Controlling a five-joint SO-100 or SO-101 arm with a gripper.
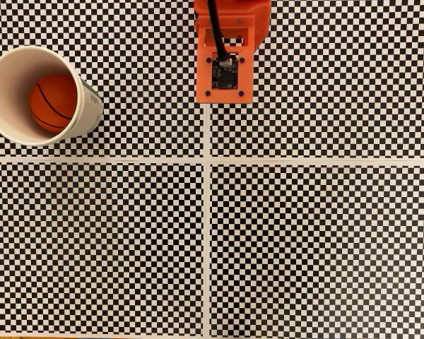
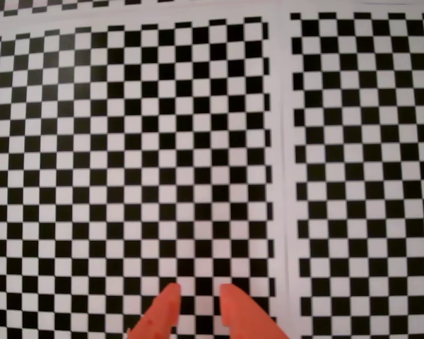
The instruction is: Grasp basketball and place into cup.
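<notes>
In the fixed view the cream-white paper cup (image 1: pixel 14 78) stands at the upper left, seen from above, with a small print on its outer wall. The orange-brown basketball (image 1: pixel 53 102) with black seam lines rests inside it. The orange arm (image 1: pixel 226 56) sits at the top centre, well to the right of the cup, and its fingers cannot be made out there. In the wrist view my gripper (image 2: pixel 198 291) enters from the bottom edge. Its two orange fingertips (image 2: pixel 168 300) stand a little apart, with only the checkered sheet showing between them. Neither cup nor ball appears in the wrist view.
Black-and-white checkered sheets cover the table, split by white seams (image 1: pixel 207 212) into four panels. A white seam (image 2: pixel 286 176) also runs down the wrist view, right of the fingertips.
</notes>
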